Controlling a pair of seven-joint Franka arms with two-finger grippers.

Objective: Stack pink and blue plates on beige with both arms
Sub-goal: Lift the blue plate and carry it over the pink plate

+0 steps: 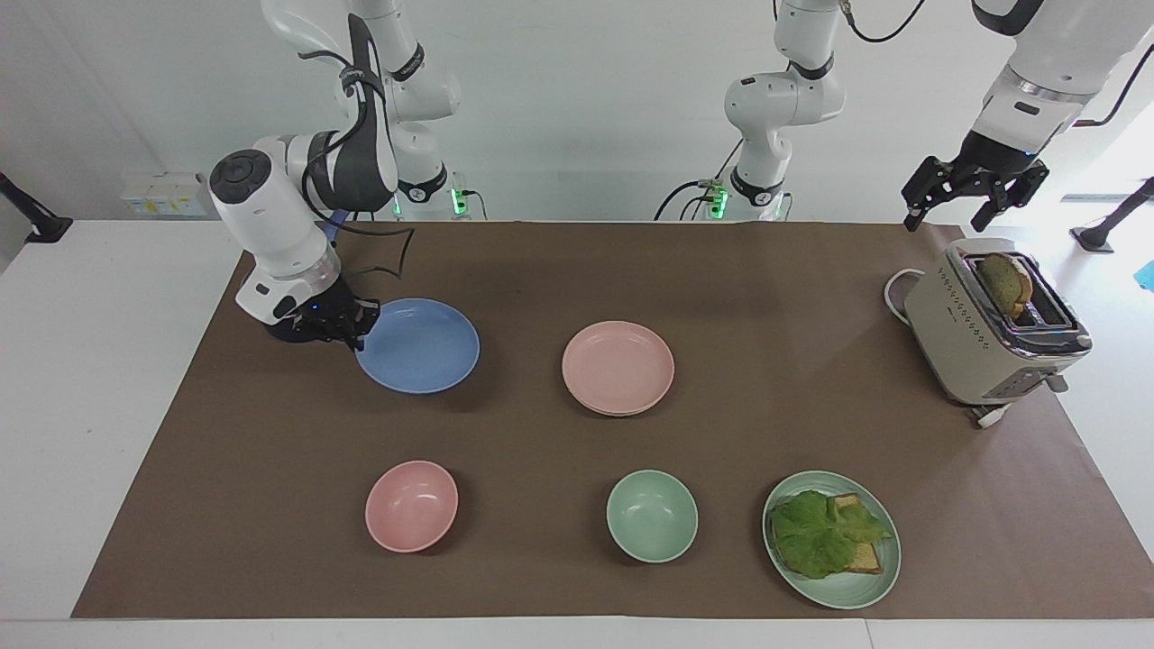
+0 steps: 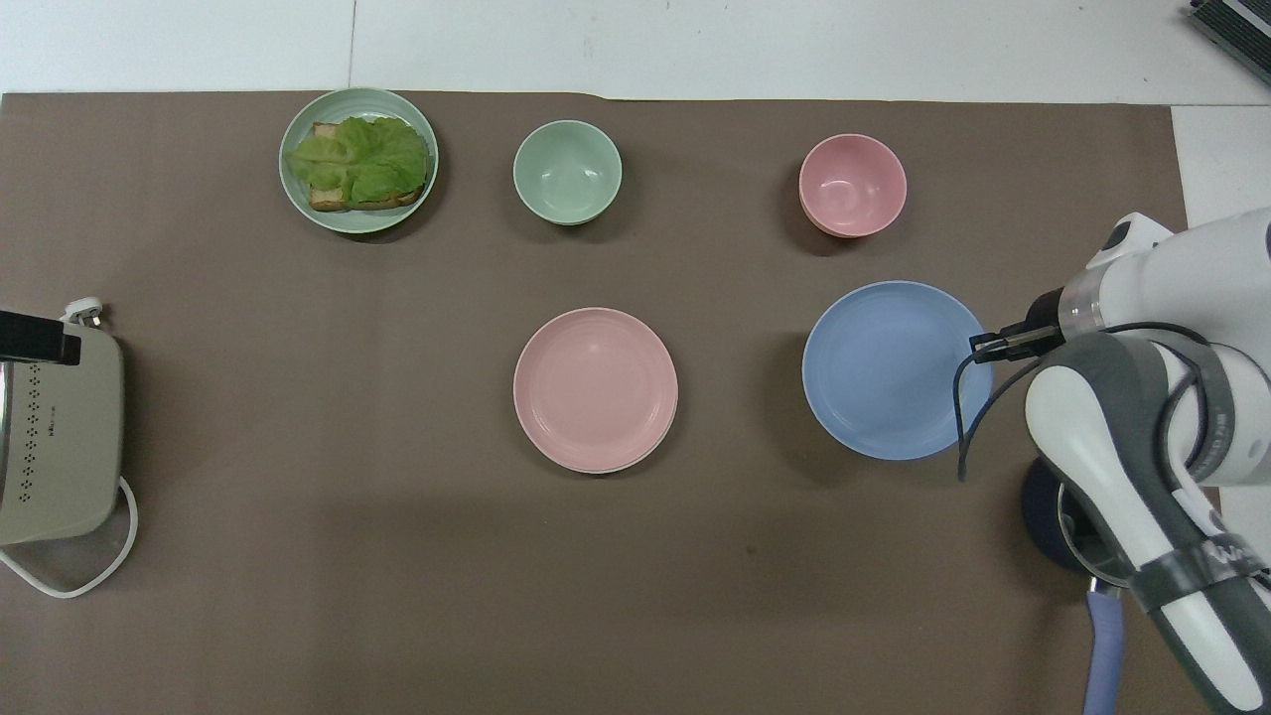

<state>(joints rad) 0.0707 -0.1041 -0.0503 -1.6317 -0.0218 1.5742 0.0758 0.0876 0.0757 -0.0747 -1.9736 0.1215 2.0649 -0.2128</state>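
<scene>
The blue plate (image 1: 417, 346) (image 2: 894, 369) hangs a little above the brown mat, casting a shadow below it. My right gripper (image 1: 356, 317) (image 2: 983, 345) is shut on its rim at the edge toward the right arm's end of the table. At the middle of the mat lies the pink plate (image 1: 618, 366) (image 2: 594, 387), and a thin pale edge of the beige plate (image 1: 620, 413) shows under it. My left gripper (image 1: 974, 194) waits open in the air above the toaster's end of the table.
A beige toaster (image 1: 987, 329) (image 2: 55, 437) with bread stands at the left arm's end. Farther from the robots sit a pink bowl (image 1: 411, 506), a green bowl (image 1: 651, 516) and a green plate (image 1: 852, 590) with toast and lettuce. A dark pot (image 2: 1053, 516) lies under the right arm.
</scene>
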